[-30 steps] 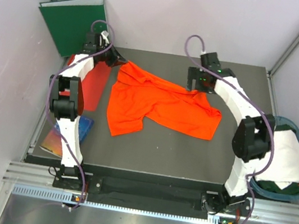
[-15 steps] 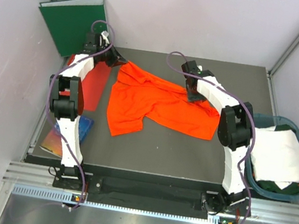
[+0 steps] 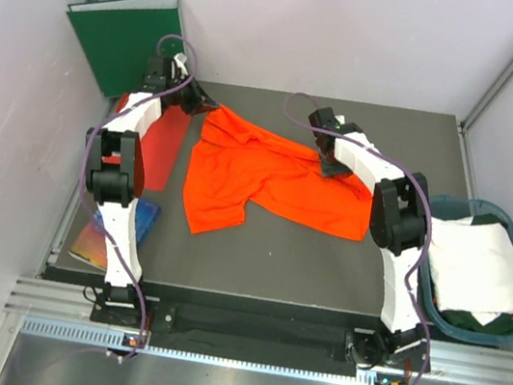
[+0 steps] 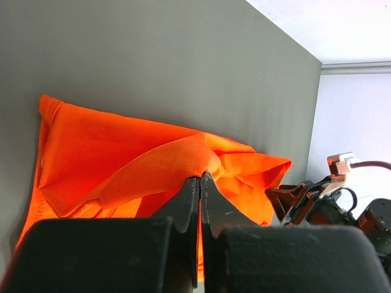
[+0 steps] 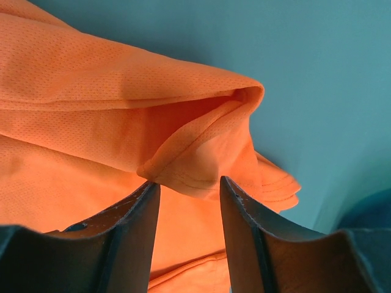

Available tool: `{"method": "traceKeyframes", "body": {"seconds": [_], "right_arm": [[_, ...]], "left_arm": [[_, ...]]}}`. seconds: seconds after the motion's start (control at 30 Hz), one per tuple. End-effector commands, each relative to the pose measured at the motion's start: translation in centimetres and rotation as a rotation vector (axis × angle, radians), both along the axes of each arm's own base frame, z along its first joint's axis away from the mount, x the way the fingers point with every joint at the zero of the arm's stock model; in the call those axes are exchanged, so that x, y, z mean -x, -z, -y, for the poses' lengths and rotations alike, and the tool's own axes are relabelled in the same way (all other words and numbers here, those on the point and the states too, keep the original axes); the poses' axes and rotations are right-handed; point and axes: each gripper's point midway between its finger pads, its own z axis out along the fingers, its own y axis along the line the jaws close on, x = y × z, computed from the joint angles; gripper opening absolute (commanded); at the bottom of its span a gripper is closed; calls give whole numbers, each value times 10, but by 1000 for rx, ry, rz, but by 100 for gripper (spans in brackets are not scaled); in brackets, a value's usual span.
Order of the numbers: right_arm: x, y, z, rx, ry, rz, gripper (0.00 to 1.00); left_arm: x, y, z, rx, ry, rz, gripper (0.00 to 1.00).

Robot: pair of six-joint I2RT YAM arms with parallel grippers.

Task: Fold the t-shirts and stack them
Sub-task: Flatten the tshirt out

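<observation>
The orange t-shirt [image 3: 269,177] lies crumpled and spread on the dark table. My left gripper [image 3: 199,103] is at its far left corner, shut on a fold of the orange cloth [image 4: 183,162]. My right gripper [image 3: 329,165] is down on the shirt's far right part, open, its fingers on either side of a hemmed fold [image 5: 195,165]. The white t-shirt [image 3: 484,268] lies draped over the basket at the right.
A green binder [image 3: 125,35] leans at the back left. A red folder [image 3: 162,143] lies under the left arm, a colourful book [image 3: 119,229] nearer. The teal basket [image 3: 508,330] sits on the table, at its right edge.
My right arm has come down onto the shirt's far right part. The left gripper and the shirt have stayed put.
</observation>
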Motion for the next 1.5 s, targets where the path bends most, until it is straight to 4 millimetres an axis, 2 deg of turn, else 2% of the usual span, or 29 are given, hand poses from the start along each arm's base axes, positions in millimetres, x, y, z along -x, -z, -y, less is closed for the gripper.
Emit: {"method": "traceKeyframes", "body": {"seconds": [0.0,0.13,0.43,0.5,0.53,0.6,0.63,0.7,0.8,0.83,0.9,0.93,1.03,1.1,1.13,1.2,1.23,1.3,1.47], "right_arm": [[-17,-23,-12,-34,-15,82,45],[-20,-25,-13,-31,-15,90,45],[-28,3,-14,3,-12,66,43],[-30,6,-11,23,-3,67,33],[-31,6,-10,27,-2,70,23],[-33,2,-8,37,4,91,13],[-33,-5,-6,38,8,108,6],[-37,-16,-4,43,13,149,0],[-39,-41,1,46,22,213,0],[-38,-57,2,38,22,244,0],[-36,-70,7,49,28,273,0],[-35,-84,10,43,32,305,0],[-31,-107,19,43,42,357,0],[-31,-112,27,46,57,372,0],[-30,-116,30,44,63,379,0],[-30,-117,38,53,82,382,0],[-30,-121,40,52,86,390,0],[-30,-127,44,49,95,406,0],[-29,-161,46,22,94,498,0]], "left_arm": [[-5,-16,-1,-7,21,52,0],[-4,-14,-1,-7,23,47,0],[-4,-12,-1,-10,23,42,0],[-4,-13,-1,-10,25,44,0],[-3,-13,-2,-12,25,44,0],[-4,-13,-2,-14,26,44,0],[-3,-14,-1,-13,27,46,0],[-3,-15,-1,-15,29,47,0],[-2,-19,-1,-19,33,54,0],[-1,-20,-2,-22,31,56,0],[-1,-21,-3,-27,31,58,0],[0,-23,-3,-30,29,60,0],[-4,-15,-10,-40,-4,39,0],[-9,-13,-15,-32,-27,31,0],[-12,-4,-16,-29,-34,14,0],[-21,-7,-18,-20,-42,17,0],[-24,0,-17,-12,-43,0,0],[-31,-14,-13,16,-25,34,0],[-38,-58,-11,51,-5,157,0]]}}
